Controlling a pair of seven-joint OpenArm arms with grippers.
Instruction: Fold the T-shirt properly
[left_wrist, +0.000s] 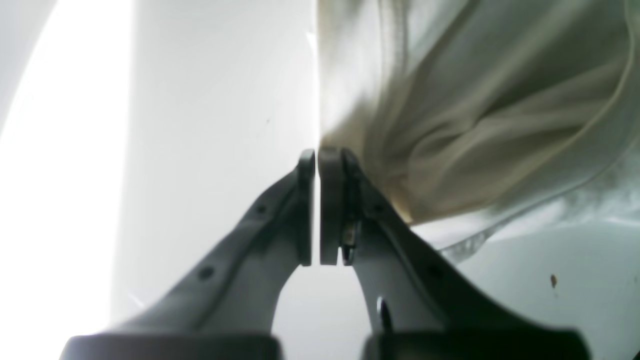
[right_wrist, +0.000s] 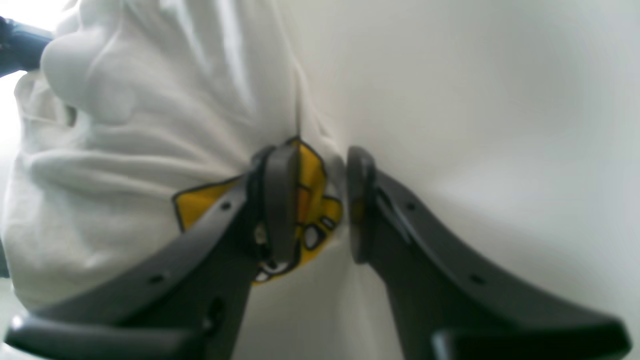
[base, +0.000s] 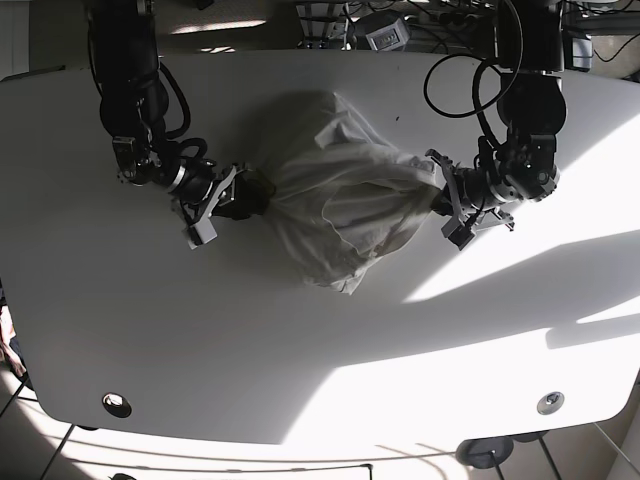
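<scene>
The white T-shirt (base: 340, 205) lies bunched in the middle of the white table (base: 300, 350), drawn out between my two grippers. My right gripper (base: 245, 192) is at its left end. In the right wrist view this gripper (right_wrist: 320, 200) is closed on a thick bunch of shirt (right_wrist: 125, 150) with a yellow print (right_wrist: 312, 185) filling the gap between the fingers. My left gripper (base: 443, 200) is at the shirt's right end. In the left wrist view this gripper (left_wrist: 318, 160) has its pads pressed together at the edge of the cloth (left_wrist: 475, 125).
Cables (base: 470, 80) and equipment sit along the table's back edge. Two round grommets (base: 116, 404) (base: 546, 402) are near the front edge. Bright sun patches fall on the right and front of the table.
</scene>
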